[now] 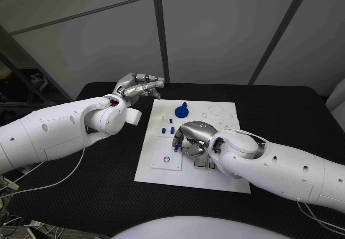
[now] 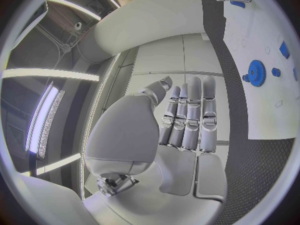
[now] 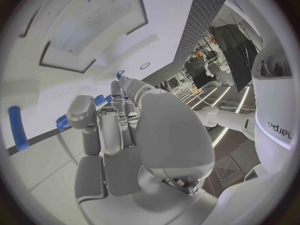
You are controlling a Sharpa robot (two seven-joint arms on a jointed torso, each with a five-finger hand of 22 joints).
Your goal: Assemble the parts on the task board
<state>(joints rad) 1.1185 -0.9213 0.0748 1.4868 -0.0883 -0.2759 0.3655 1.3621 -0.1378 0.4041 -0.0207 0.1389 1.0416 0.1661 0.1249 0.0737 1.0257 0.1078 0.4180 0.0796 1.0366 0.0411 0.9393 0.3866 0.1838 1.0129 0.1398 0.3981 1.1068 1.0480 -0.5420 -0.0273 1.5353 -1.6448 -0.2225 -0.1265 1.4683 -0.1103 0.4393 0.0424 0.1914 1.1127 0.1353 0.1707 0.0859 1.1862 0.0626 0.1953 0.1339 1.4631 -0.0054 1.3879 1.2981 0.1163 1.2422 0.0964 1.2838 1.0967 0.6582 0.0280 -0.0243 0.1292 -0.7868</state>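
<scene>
Centrally, task board (image 1: pixel 224 112) — blue parts (image 1: pixel 182 110) aboard

White rounded arms, silver hands w/ jointed metal fingers (image 2: pixel 194 115)

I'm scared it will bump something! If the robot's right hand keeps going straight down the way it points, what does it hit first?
Probably a small blue part right under the right hand, on the white task board. Its fingers reach down among the blue pieces there, but how near they are is hard to tell.

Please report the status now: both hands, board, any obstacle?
Left hand open, beside white task board. Right hand over board; grip unclear. Round blue gear stands free.
</scene>
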